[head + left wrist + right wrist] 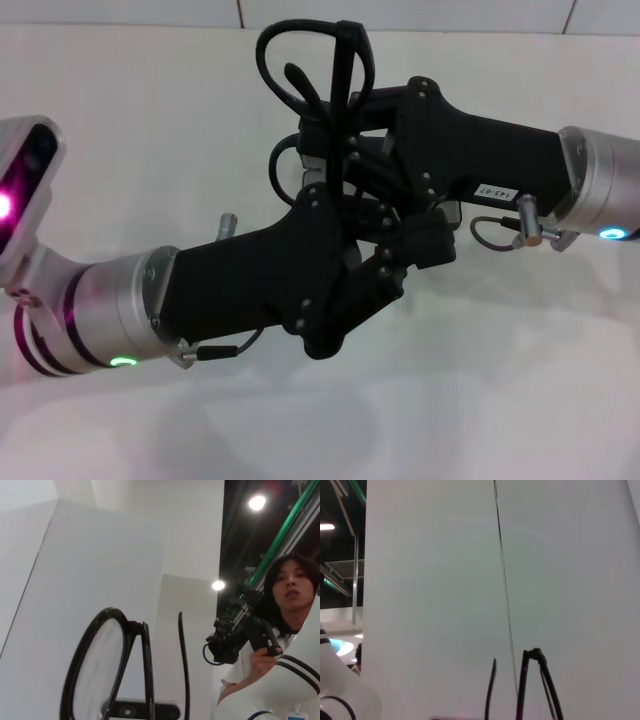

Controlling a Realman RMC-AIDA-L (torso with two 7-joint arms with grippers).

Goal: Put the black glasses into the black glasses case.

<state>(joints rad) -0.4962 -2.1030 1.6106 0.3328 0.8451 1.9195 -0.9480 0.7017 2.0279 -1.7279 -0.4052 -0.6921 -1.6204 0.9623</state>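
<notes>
The black glasses [318, 62] stand upright in the air above the table's middle, with one lens loop and the temple arms pointing up. My left gripper [338, 185] reaches in from the lower left and my right gripper [325, 135] from the right. Both meet at the lower part of the frame and appear shut on it, their fingers overlapping in one dark mass. The left wrist view shows the glasses [107, 672] close up, and the right wrist view shows the glasses [530, 687] at the picture's edge. The black glasses case is out of view.
The white table [150, 150] lies under both arms, with a white wall behind it. A person [287, 605] holding a controller shows in the left wrist view, off to the side of the work.
</notes>
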